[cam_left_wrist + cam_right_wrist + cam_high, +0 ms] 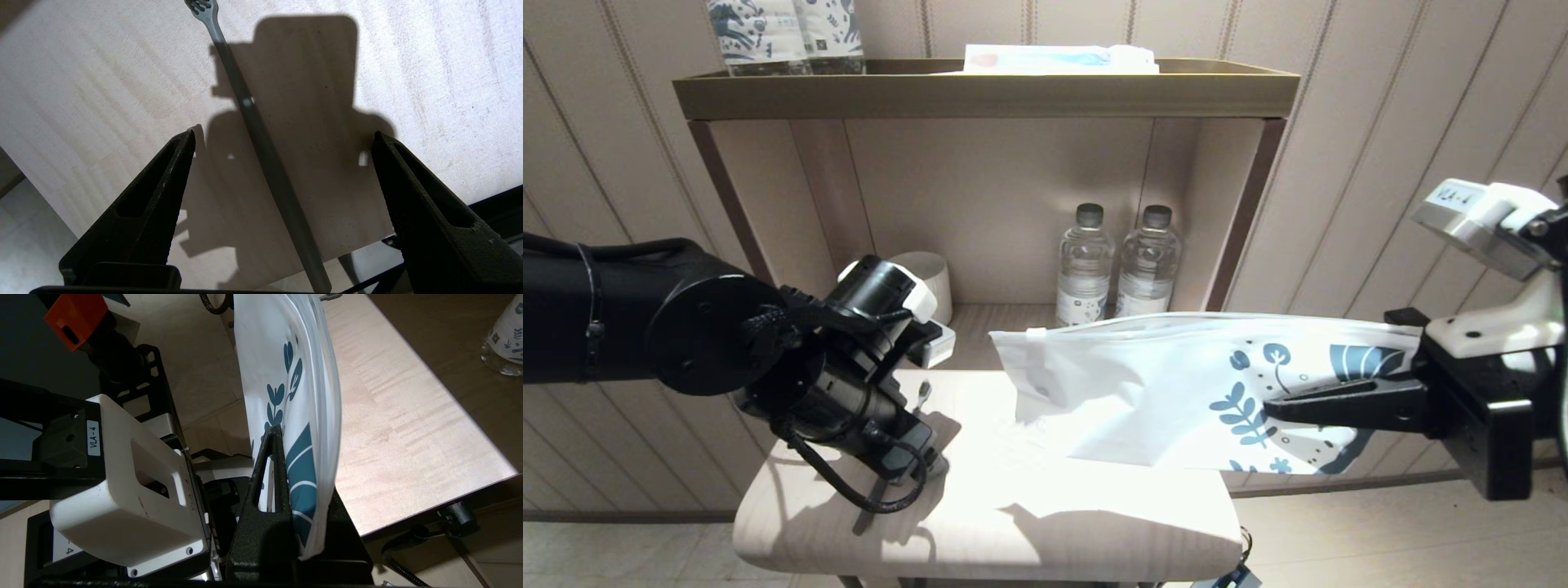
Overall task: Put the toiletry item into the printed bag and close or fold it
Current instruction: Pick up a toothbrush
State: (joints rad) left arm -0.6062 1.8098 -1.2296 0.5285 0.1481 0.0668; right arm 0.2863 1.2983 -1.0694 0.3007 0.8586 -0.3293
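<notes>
The toiletry item (261, 147), a slim grey toothbrush, lies along the pale table (429, 81) between the fingers of my left gripper (284, 134), touching neither. That gripper is open and points down at the table's left part (913, 459); the brush head (923, 390) and the handle's lower end show past it in the head view. The handle end crosses the line of the table edge in the left wrist view. The printed bag (1143, 392), white with blue leaves, hangs level above the table's right side. My right gripper (1278, 408) is shut on the bag's printed end (300, 457).
Two water bottles (1086, 265) (1147, 261) and a white round container (929, 278) stand in the niche behind the table (1029, 514). Blue-patterned packs (784, 33) and a flat white pack (1058, 59) sit on the shelf above. Floor lies beyond the table's front and side edges.
</notes>
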